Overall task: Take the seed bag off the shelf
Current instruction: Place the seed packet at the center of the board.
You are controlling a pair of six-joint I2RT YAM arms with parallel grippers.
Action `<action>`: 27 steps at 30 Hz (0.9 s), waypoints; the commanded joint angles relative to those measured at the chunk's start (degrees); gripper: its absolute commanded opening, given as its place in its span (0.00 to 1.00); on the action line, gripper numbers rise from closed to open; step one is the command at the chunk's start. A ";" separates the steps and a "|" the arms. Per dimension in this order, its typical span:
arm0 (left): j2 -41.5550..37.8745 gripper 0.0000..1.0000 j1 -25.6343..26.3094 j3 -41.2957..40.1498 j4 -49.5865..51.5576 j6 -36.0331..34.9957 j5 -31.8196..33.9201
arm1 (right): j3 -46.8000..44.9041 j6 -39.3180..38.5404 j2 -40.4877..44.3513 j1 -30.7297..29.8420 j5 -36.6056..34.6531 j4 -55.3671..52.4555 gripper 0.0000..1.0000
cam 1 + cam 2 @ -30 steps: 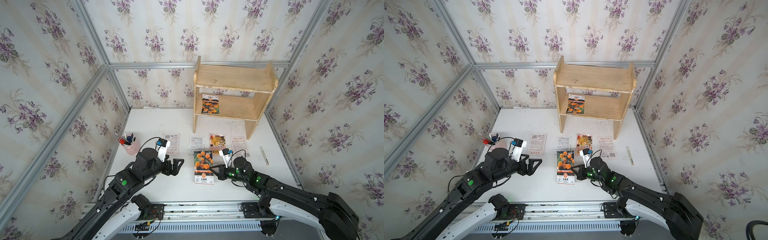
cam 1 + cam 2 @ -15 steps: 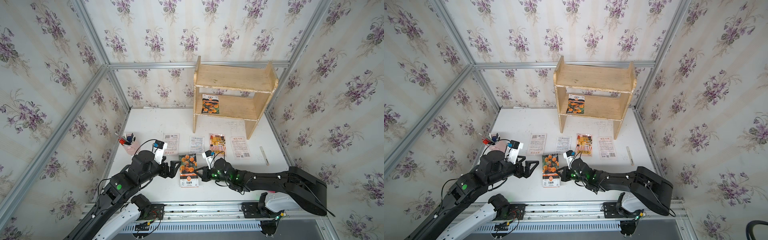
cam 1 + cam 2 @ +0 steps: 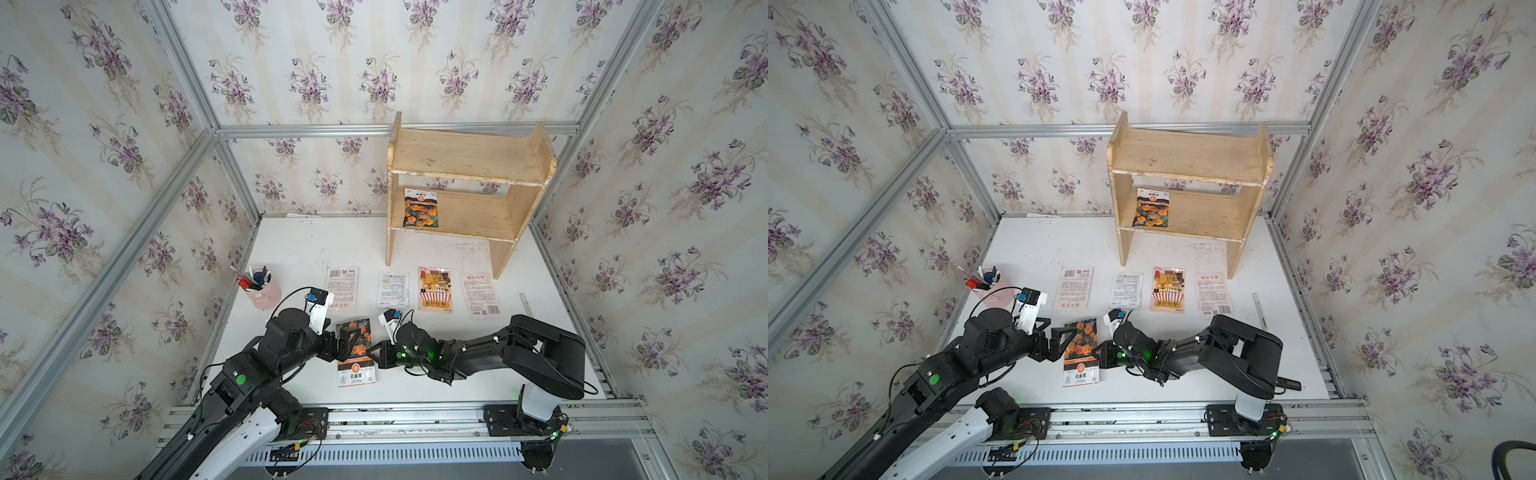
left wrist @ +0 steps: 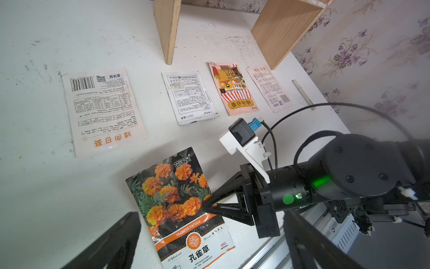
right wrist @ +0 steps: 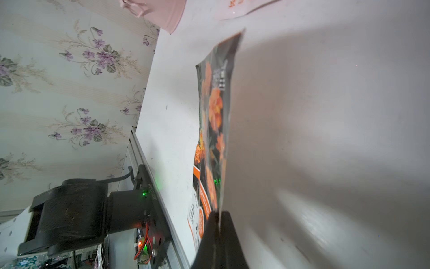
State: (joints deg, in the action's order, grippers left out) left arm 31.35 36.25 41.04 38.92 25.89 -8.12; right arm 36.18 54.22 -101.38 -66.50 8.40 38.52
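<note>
Evidently the right gripper is clamped on the right edge of a marigold seed bag, which hangs low over the front of the table, well apart from the shelf; the left gripper stands spread wide, its fingers well above the bag without gripping it; the pinch takes only a sliver of thin foil, so I judge the bag could slip or swivel out if the arm swings, and left fingers closing off-centre could crumple it or knock it loose; the right wrist view shows the bag edge-on with the tips shut on it, a detail the top views blur; only the top views show a second marigold bag lying on the shelf's lower tier; whether the held bag's bottom corner touches the table I cannot tell
</note>
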 commanded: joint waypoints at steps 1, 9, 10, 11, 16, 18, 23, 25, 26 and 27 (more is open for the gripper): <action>0.62 1.00 -0.04 -0.16 -2.63 -0.48 -0.36 | 0.46 2.75 -1.52 -0.21 -1.84 0.98 0.00; 1.42 1.00 -0.04 -1.02 -4.37 -0.09 -1.64 | 2.79 2.31 -4.49 -0.21 -1.94 -0.99 0.00; 1.47 1.00 -0.04 -1.05 -4.30 -0.13 -1.55 | 3.05 2.28 -4.65 -0.21 -2.07 -1.32 0.00; 1.52 1.00 -0.03 -1.05 -4.20 -0.11 -1.48 | 3.23 2.30 -4.71 -0.21 -2.15 -1.56 0.00; 1.61 1.00 -0.04 -1.13 -4.20 0.03 -1.44 | 3.45 2.39 -4.85 -0.38 -3.07 -2.72 0.03; 1.56 1.00 -0.04 -1.22 -4.11 -0.14 -1.37 | 3.45 2.38 -4.85 -0.46 -3.38 -3.18 0.08; 1.56 1.00 -0.04 -1.13 -4.11 -0.36 -1.06 | 3.37 2.37 -4.48 -0.56 -3.91 -3.76 0.16; 1.76 1.00 -0.04 -1.14 -4.15 -0.33 -0.85 | 3.37 2.29 -4.26 -0.65 -4.17 -4.10 0.26; 1.86 1.00 -0.04 -1.13 -4.11 -0.31 -0.77 | 3.36 2.30 -4.13 -0.69 -4.31 -4.23 0.29; 1.95 1.00 -0.04 -1.13 -4.04 -0.31 -0.68 | 3.26 2.22 -3.87 -0.65 -4.57 -4.55 0.31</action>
State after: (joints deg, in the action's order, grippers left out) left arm 33.10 36.25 39.81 36.21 25.91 -9.21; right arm 39.44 56.62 -105.69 -67.09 5.21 35.66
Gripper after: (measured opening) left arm 0.997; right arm 0.305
